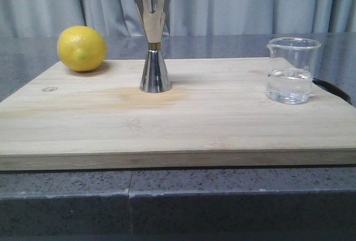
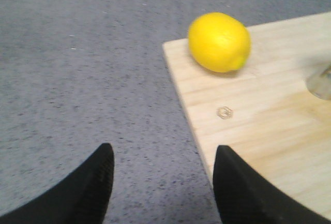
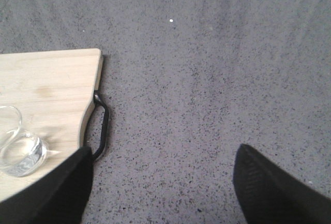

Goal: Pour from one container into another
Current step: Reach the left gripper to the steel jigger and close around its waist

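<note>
The clear glass beaker [image 1: 291, 70] stands upright at the right end of the wooden board [image 1: 178, 124], with clear liquid in its lower part. It shows again as the beaker [image 3: 15, 144] in the right wrist view. The steel jigger [image 1: 153, 39] with a gold band stands upright at the board's middle back; only an edge of the jigger [image 2: 320, 81] shows in the left wrist view. My left gripper [image 2: 163, 154] is open over the grey counter beside the board's left edge. My right gripper [image 3: 165, 157] is open over the counter off the board's right end. Neither arm shows in the front view.
A yellow lemon [image 1: 81, 48] lies at the board's back left corner, seen also as the lemon [image 2: 219, 42]. A black metal handle [image 3: 101, 125] sticks out from the board's right end. The speckled grey counter [image 3: 207, 79] surrounds the board, and a grey curtain [image 1: 233, 1] hangs behind.
</note>
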